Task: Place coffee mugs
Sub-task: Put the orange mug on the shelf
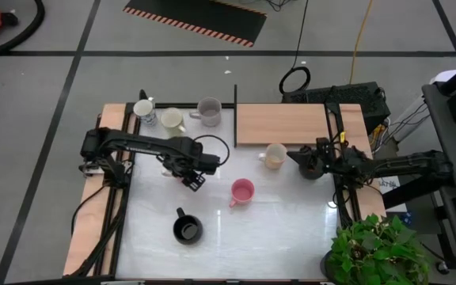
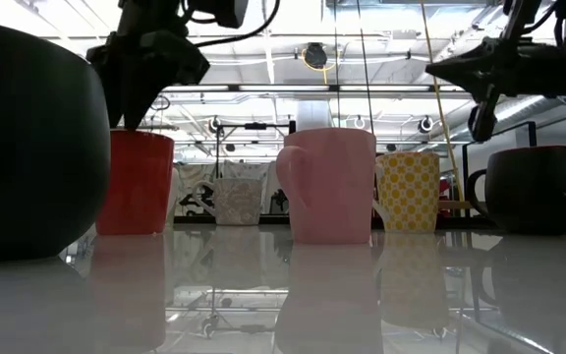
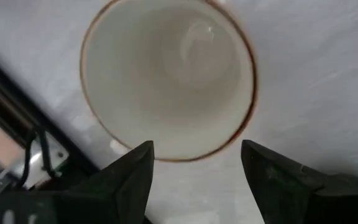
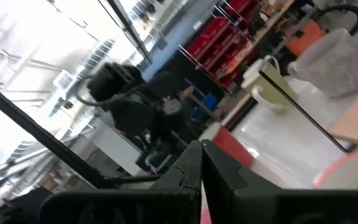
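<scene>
Nearest the low camera loomed a black mug (image 2: 28,147), standing near the surface's (image 1: 291,237) front edge. Toward the left side, the left claw (image 3: 194,171) hung directly over a red mug (image 3: 166,78) with its fingers apart, either side of the rim and not gripping it. A pink mug (image 1: 242,191) stood upright near the middle. Another cream mug (image 1: 275,155) sat by the wooden board at the back, just beside the right claw (image 1: 298,156), whose fingers were pressed together and held nothing. Three more mugs lined the back left corner: one with blue marks (image 1: 144,110), a cream one (image 1: 172,120) and a grey one (image 1: 208,111).
</scene>
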Controlling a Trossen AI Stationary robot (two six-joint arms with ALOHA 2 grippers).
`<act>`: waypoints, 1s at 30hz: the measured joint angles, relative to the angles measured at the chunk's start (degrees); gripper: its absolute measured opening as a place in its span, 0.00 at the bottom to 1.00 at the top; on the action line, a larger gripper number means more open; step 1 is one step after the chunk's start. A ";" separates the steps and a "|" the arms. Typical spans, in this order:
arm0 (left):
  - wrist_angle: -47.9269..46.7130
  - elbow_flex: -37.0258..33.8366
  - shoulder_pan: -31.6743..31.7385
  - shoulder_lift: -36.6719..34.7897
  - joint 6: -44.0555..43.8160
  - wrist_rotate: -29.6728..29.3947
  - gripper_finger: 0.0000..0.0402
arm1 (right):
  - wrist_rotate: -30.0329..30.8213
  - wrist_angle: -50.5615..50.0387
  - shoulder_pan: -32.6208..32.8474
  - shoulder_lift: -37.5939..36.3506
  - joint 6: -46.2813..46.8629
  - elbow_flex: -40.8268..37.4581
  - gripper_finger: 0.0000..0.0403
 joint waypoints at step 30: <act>8.56 0.78 -2.69 0.03 33.80 -6.92 0.06 | -3.06 -21.13 -0.09 8.00 -1.49 31.09 0.00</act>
